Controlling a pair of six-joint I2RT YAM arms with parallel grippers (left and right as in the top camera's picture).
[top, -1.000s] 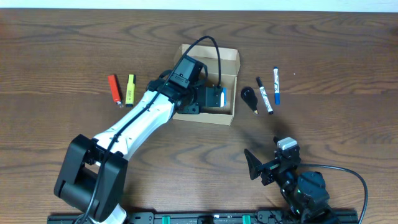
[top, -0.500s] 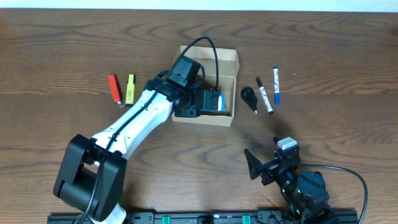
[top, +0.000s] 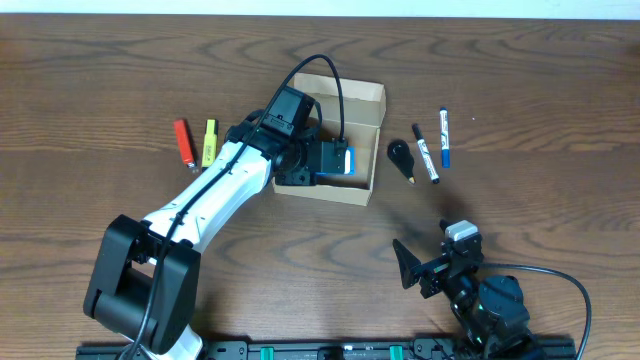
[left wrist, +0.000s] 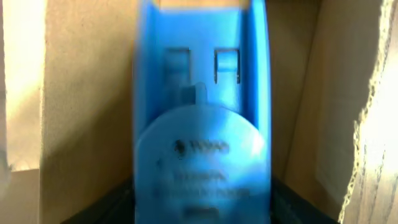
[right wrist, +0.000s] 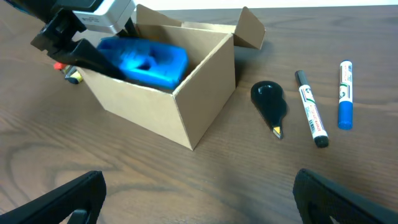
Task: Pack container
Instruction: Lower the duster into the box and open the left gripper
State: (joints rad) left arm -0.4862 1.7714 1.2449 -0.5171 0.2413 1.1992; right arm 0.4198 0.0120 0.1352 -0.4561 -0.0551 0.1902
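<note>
The tan cardboard container [top: 369, 105] stands open at the table's middle, its flap lid folded back; it also shows in the right wrist view [right wrist: 199, 93]. My left gripper [top: 338, 161] is opening to let go of a blue plastic object [top: 344, 161] inside the box opening, at rim height in the right wrist view [right wrist: 146, 59]. The blue object [left wrist: 202, 124] fills the left wrist view, with cardboard walls on both sides. My right gripper [right wrist: 199, 199] is open and empty, low over bare table at the front right [top: 425, 270].
Right of the box lie a black highlighter [top: 401, 158], a black-capped white marker [top: 426, 155] and a blue marker [top: 444, 138]. Left of it lie a red [top: 183, 142] and a yellow highlighter [top: 209, 142]. The left arm reaches over the box's left side.
My left gripper has drawn back a little to the left and opened a little more. The right arm has not moved.
</note>
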